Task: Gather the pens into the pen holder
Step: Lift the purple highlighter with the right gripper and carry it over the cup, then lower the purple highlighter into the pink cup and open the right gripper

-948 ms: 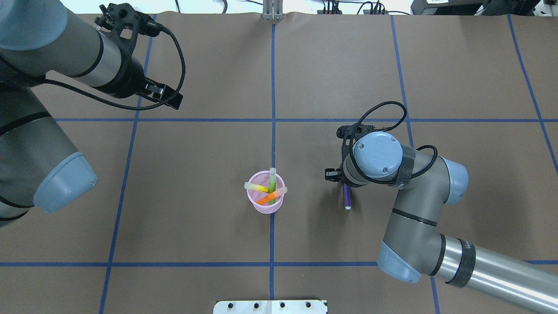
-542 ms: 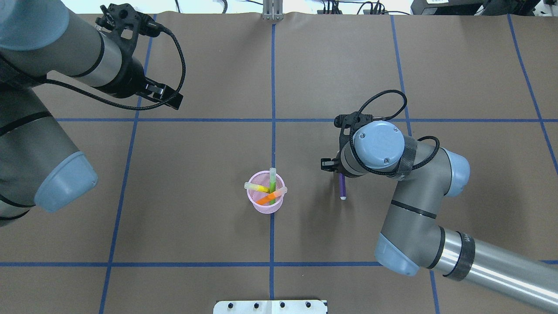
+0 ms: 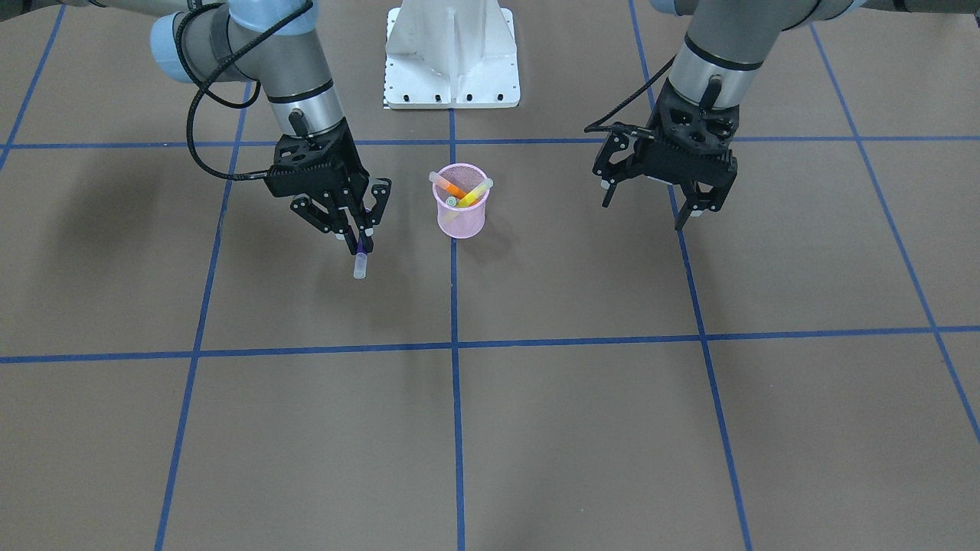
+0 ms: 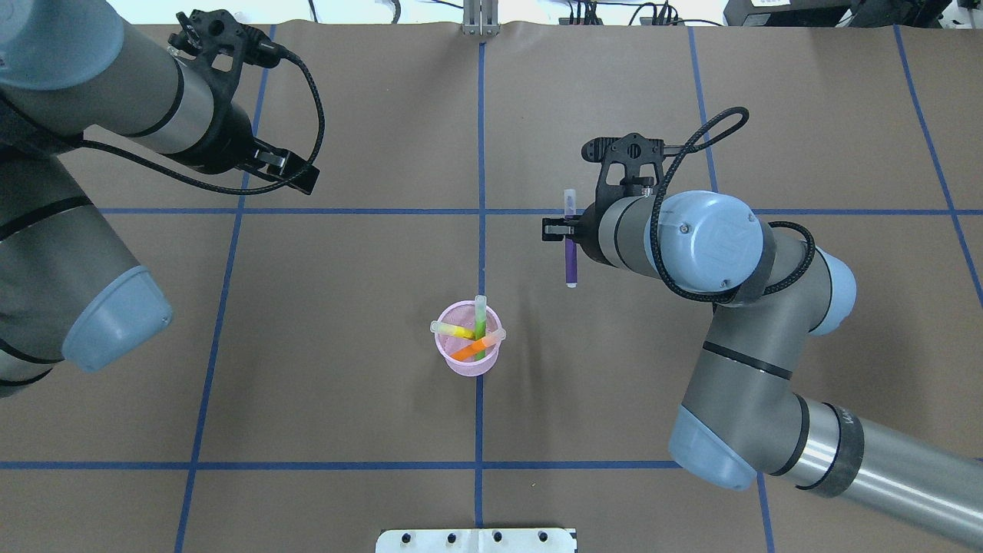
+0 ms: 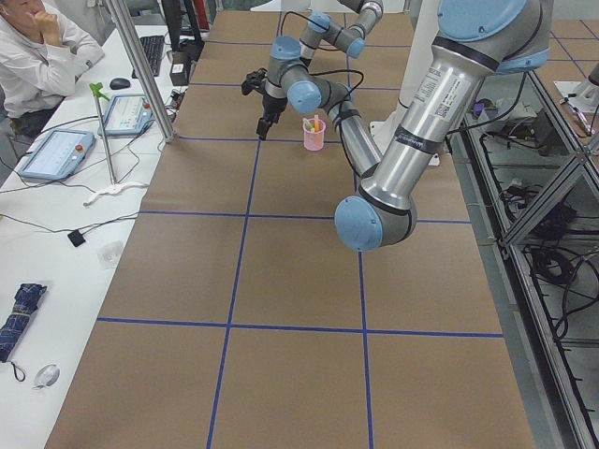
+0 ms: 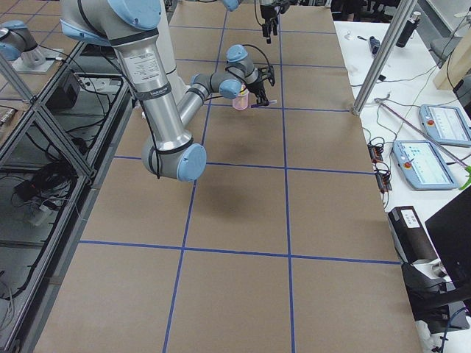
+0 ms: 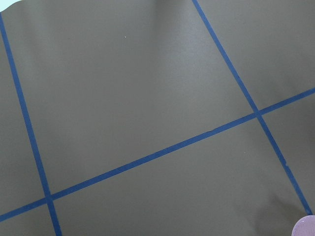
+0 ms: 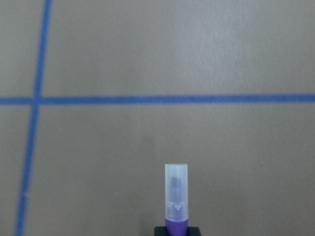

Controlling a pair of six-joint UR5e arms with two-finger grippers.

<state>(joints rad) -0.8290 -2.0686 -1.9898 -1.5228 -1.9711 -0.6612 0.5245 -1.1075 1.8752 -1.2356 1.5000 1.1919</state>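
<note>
Between the right gripper's [image 3: 357,233] fingers sits the purple pen [image 4: 570,265], pinched near its middle. Its pale cap points away from the robot, and the right wrist view shows that cap jutting out ahead over bare table [image 4: 345,384]. The pen looks clear of the surface, off to the right of the pink cup [image 3: 460,218] and a bit farther out, near it but not over it.

So this reads as the carry: the pen is picked up and not yet at the mouth of the cup.

Next, by my call, the right arm has to swing the pen across until it hangs above the rim, tip it closer to upright, then let go. The cup is already crowded. The yellow pen [image 4: 453,330], green pen [image 4: 480,315] and orange pen [image 4: 468,349] cross one another inside, so the drop wants a gap between them, or the purple one may ride up and tip out.

The left gripper [image 3: 641,216] hangs well apart on the other side, fingers spread wide and holding nothing.

Now the count. That's four pens in all: three in the cup and one in the grip. One cup, and no pen lying loose on the table in any view.
</note>
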